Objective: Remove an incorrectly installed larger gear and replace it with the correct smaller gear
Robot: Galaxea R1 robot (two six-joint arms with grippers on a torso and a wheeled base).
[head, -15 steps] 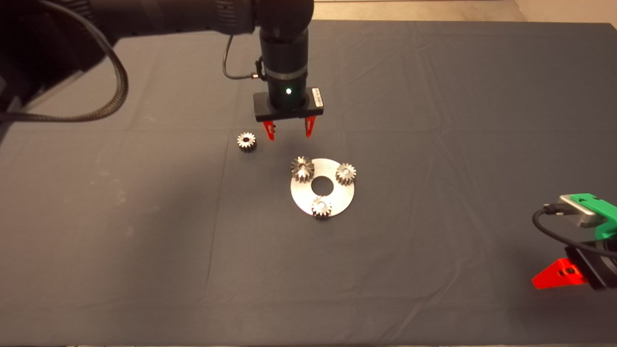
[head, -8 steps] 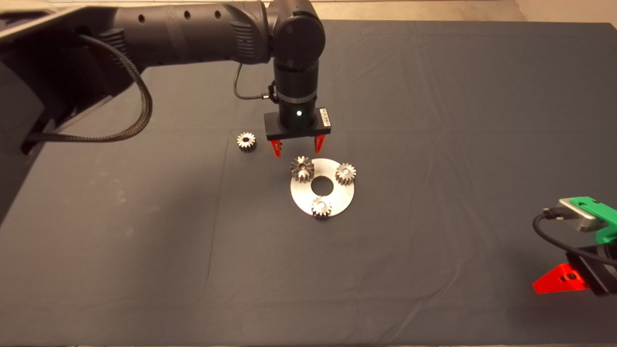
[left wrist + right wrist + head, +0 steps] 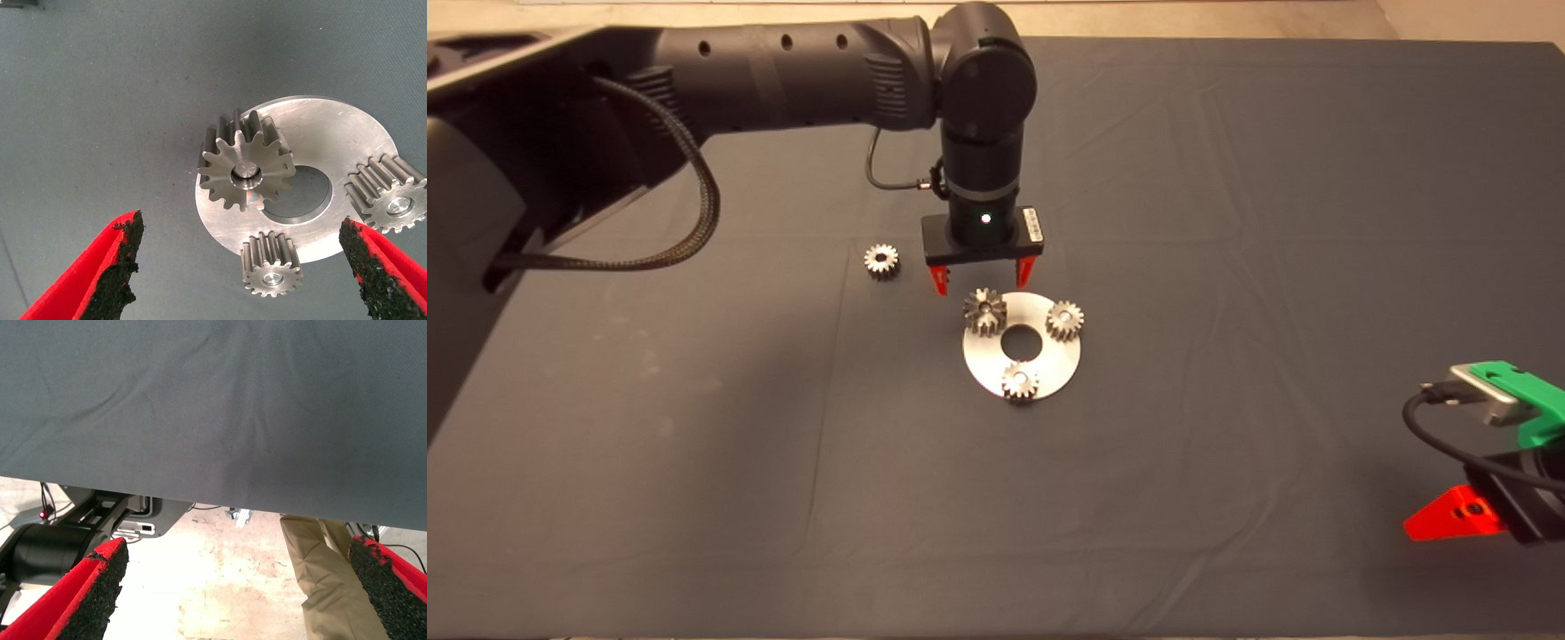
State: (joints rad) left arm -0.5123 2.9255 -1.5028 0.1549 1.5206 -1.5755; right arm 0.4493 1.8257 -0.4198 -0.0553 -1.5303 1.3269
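Dark, creased mat (image 3: 1227, 178) covers the counter, with pale floor showing along its far edge. Furthest left of the parts lies the smaller gear (image 3: 881, 260), flat on the cloth by itself, apart from the other parts. Just right of it the left arm (image 3: 783, 67), which comes in from the left edge, points straight down, and the left pincer (image 3: 983, 274) hangs over the mat at the far edge of a round metal plate (image 3: 1049, 360). Its red fingers (image 3: 939, 279) are spread wide with nothing between them; from the wrist camera the left pincer (image 3: 247, 267) frames the plate (image 3: 333, 133) between black pads (image 3: 117, 267).

On the plate, which has a round hole in its middle, three gears sit on pegs around that hole. The larger gear (image 3: 984, 311), with long, deep teeth, stands at the plate's far left rim, directly below the spread fingers in the head view; seen from the wrist, the larger gear (image 3: 245, 168) shows a shiny peg end in its centre. A fine-toothed gear (image 3: 1064, 320) sits at the far right rim, and another (image 3: 1019, 382) at the near rim.

Well to the right, the right pincer (image 3: 1449, 516) waits at the lower right edge. Its wrist camera shows the right pincer (image 3: 233, 593) spread apart and empty, with the mat's edge, floor and a person's trouser leg (image 3: 320, 573) beyond.
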